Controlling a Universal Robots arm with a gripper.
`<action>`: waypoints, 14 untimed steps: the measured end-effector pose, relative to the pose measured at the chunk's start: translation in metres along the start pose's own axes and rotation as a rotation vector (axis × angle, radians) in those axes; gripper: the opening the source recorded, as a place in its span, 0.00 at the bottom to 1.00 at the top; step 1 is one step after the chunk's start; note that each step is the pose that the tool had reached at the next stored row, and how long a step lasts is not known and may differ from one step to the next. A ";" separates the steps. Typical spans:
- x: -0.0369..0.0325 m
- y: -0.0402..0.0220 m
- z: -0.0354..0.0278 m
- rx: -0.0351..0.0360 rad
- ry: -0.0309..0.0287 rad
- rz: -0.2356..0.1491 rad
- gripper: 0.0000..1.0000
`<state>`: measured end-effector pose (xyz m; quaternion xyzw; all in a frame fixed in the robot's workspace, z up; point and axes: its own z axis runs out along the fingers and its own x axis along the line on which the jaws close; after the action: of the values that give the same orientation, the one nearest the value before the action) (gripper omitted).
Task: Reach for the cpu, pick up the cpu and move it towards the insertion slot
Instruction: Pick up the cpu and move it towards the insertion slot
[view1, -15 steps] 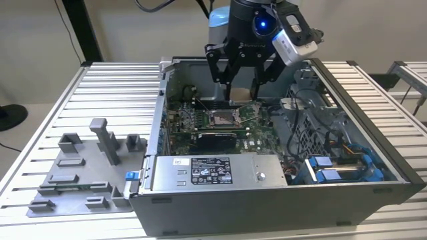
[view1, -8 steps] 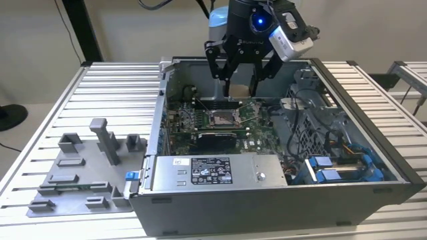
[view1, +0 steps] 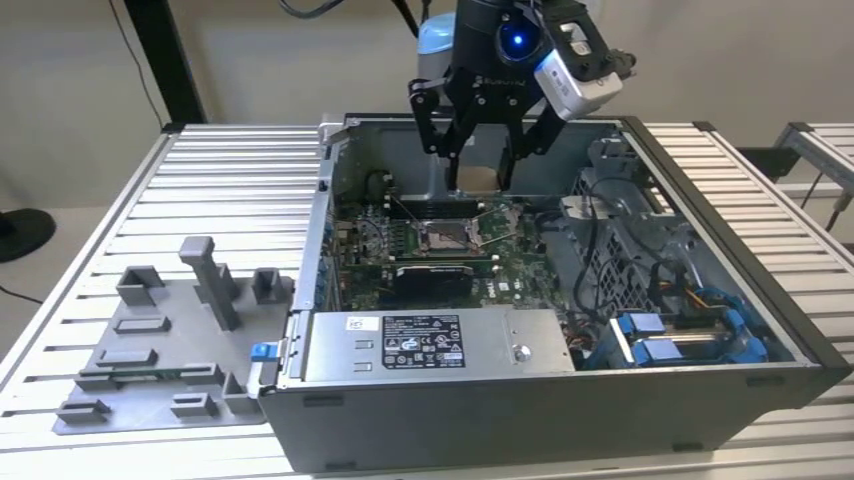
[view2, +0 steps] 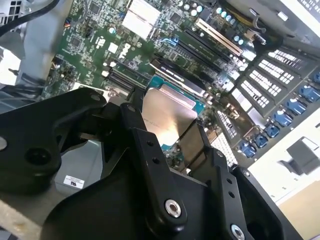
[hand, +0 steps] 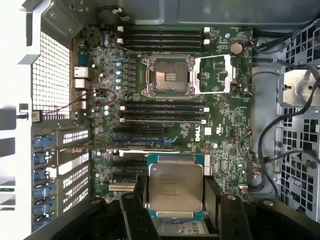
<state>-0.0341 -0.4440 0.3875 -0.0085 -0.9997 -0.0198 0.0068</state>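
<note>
Black gripper (hand: 175, 200) clasps cpu (hand: 175, 187) above motherboard (hand: 220, 135).

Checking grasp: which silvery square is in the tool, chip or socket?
The silvery square cpu plate, clamped between the black tool fingers; the shiny-framed socket sits apart, uncovered.

cpu (hand: 176, 186) above motherboard (hand: 220, 125), near insertion slot (hand: 166, 76)

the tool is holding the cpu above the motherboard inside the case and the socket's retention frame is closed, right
Not quite. In the first wrist view the insertion slot is open: its retention frame is swung out beside it and the dark centre is bare. The rest holds: the tool grips the cpu by its edges above the motherboard, inside the computer case.
</note>
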 end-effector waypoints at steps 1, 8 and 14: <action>0.0001 0.0006 0.0001 -0.0002 -0.0001 0.000 0.00; 0.0002 0.0104 0.0007 -0.0003 -0.0002 0.003 0.00; 0.0013 0.0205 0.0016 -0.0002 -0.0003 0.006 0.00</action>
<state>-0.0351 -0.4234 0.3867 -0.0115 -0.9997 -0.0199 0.0067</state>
